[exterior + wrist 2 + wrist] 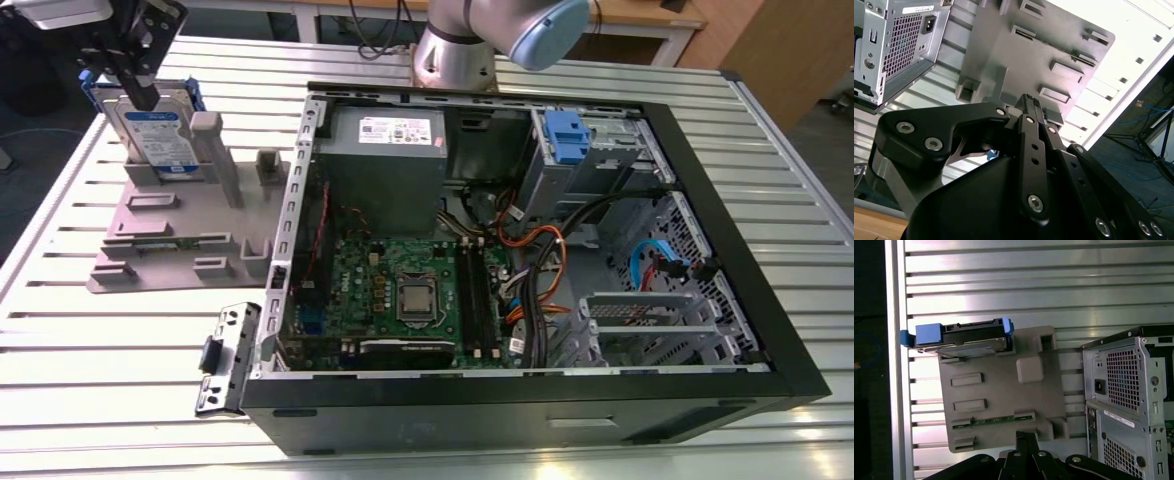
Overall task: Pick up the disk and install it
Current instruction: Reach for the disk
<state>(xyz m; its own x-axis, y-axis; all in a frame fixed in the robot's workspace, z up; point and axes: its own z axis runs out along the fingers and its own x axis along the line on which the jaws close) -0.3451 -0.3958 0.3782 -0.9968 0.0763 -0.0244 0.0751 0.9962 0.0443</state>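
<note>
Standing upright in the grey plastic stand [160,235] on the tabletop [107,360], the disk [150,135] is not yet lifted. The claw [136,92] hangs over the stand near it, fingers drawn together, empty. Installing it in the open computer case [694,200] alongside remains undone.

Disk [959,337] on edge in grey stand [999,405]; computer case [1126,405] beside stand; slatted table [1029,285] beneath.

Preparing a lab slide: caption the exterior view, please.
Gripper above the blue-bracketed hard drive standing in a grey stand beside an open computer case.
</note>
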